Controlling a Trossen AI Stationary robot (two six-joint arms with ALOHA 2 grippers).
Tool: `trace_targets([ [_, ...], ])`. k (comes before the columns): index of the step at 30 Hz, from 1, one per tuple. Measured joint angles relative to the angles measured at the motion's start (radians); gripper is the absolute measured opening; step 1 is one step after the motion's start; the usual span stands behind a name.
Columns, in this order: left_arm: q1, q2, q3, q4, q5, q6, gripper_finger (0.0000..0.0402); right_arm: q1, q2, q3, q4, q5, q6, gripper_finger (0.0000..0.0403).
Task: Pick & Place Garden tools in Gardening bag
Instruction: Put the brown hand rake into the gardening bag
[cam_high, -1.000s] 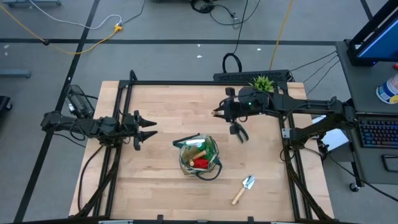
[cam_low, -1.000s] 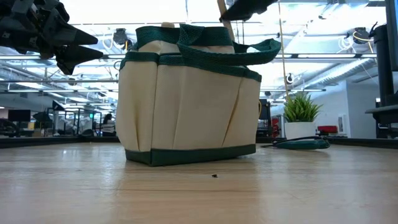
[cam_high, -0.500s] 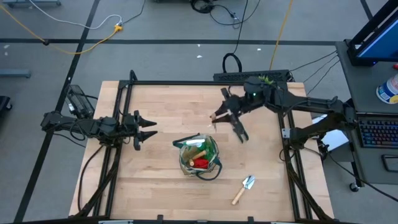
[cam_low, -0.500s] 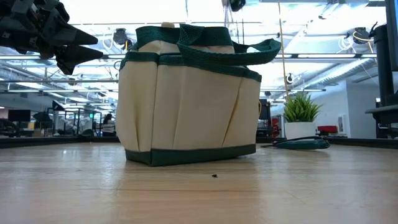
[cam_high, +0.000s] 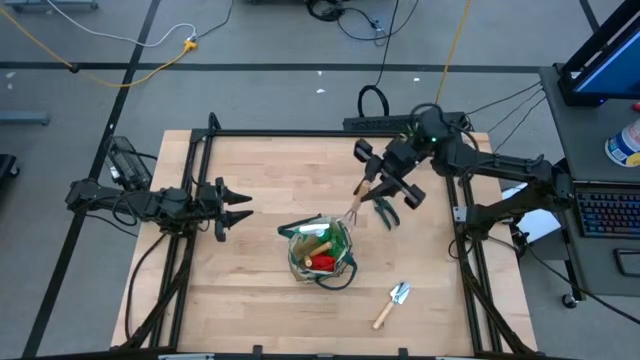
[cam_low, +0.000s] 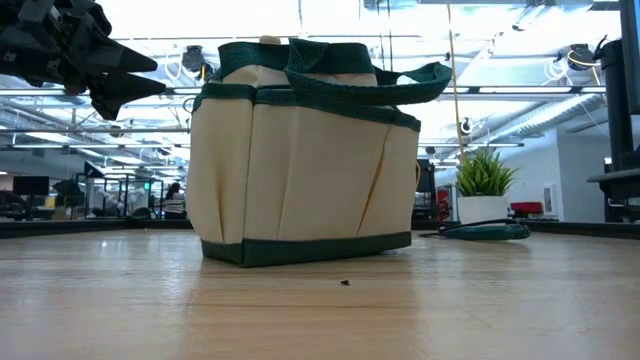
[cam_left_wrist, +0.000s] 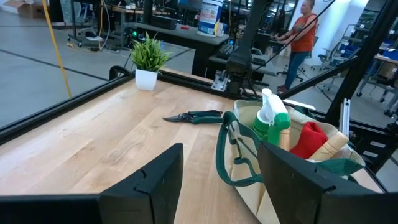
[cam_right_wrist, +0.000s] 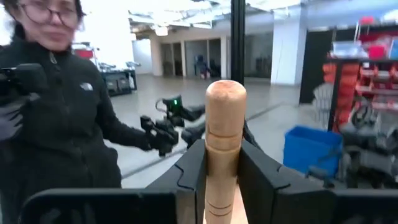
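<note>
- Gardening bag (cam_high: 320, 250) stands near the middle of the tabletop (cam_high: 260, 180), already carrying a green-white spray bottle (cam_left_wrist: 272, 117), a red glove (cam_left_wrist: 309, 138) and a wooden handle; it is the target, so it should not get nudged.
- Left end effector (cam_high: 236, 208) hovers above the tabletop to the left of the bag, fingers spread and holding nothing — it waits, and is best left there, clear of the drop path.
- Right end effector (cam_high: 388, 182) is up in the air just beyond the bag's far-right rim, clenched on a wooden-handled tool (cam_high: 358, 203) whose metal end slants down toward the bag's mouth.
- Doing this step well, as I judge it: bring the tool over the open centre, tip it closer to upright so the head enters first, and keep it off the loop handles (cam_left_wrist: 231, 163) — they could snag it.
- Release only once the head is inside the rim.
- Pruning shears (cam_high: 385, 211) lie on the tabletop just under the right arm; a trowel (cam_high: 392, 303) lies to the front right. Both remain to be packed.
</note>
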Motion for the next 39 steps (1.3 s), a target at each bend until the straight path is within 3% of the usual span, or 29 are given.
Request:
trace_targets([
  [13,0.0,0.0,0.0,-0.002,0.001,0.001,0.0212,0.12,0.0,0.0,0.283,-0.019,-0.02,0.006],
  [19,0.0,0.0,0.0,-0.009,0.001,0.031,0.0212,0.178,0.0,0.0,0.296,-0.018,-0.152,0.006],
  [28,0.0,0.0,0.0,-0.008,0.001,0.03,0.0212,0.186,0.0,0.0,0.286,0.044,-0.137,0.006],
  [33,0.0,0.0,0.0,-0.008,0.001,0.03,0.0212,0.191,0.0,0.0,0.177,0.224,-0.135,0.006],
  [39,0.0,0.0,0.0,-0.008,0.001,0.03,0.0212,0.21,0.019,0.0,0.03,0.596,-0.081,0.006],
])
